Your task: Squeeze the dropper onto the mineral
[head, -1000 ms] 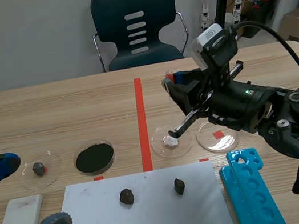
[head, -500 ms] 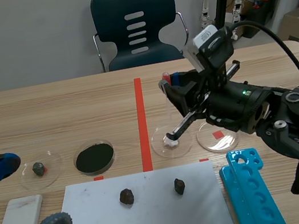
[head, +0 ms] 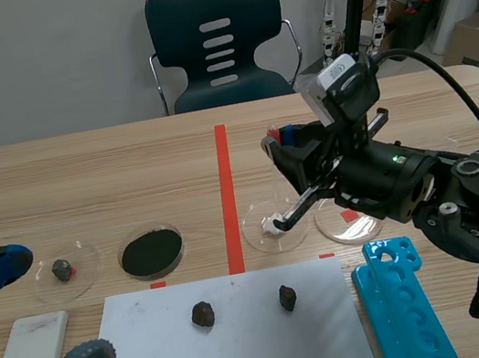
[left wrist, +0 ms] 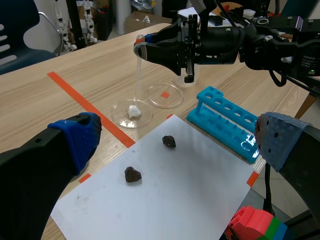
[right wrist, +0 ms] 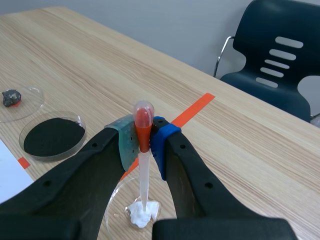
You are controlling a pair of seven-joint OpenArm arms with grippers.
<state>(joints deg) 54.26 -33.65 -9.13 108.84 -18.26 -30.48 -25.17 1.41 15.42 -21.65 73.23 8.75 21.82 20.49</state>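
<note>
Right gripper (right wrist: 143, 136) clamped on dropper (right wrist: 144, 175) at its bulb, dropper upright, tip just over white mineral (right wrist: 141, 215) in petri dish (head: 249, 222) right of the centre tape; left gripper (left wrist: 177, 142) spread open, well apart, near left.

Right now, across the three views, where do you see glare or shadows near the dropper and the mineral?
Left wrist view: white glare on the blue rack, and a soft shadow under the nearer dark stone on the paper. Scene view: light glints off the empty dish. Right wrist view: a pale highlight on the bulb of the dropper in the right gripper; the mineral is evenly lit.
</note>
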